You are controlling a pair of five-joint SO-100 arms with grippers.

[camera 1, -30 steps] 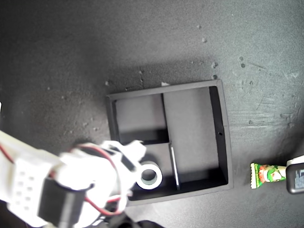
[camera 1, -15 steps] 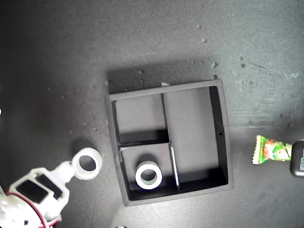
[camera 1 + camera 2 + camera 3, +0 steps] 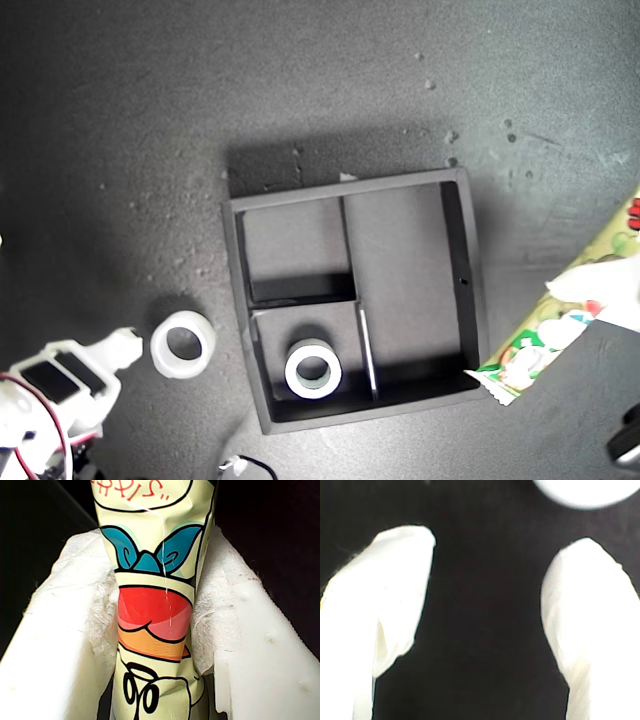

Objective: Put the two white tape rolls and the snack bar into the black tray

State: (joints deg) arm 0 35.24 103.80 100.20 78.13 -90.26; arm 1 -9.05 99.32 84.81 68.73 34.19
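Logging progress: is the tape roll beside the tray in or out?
Out. That tape roll lies flat on the dark table, outside the black tray, past its wall on the exterior view's left.

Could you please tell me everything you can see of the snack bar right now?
The snack bar is a long, narrow bar in a glossy pale wrapper with cartoon pictures, red lettering and a green zigzag-cut end. It is held tilted, clamped between the padded white fingers of my first hand. In the exterior view it comes in from the right, its green end just over the black tray's lower right corner.
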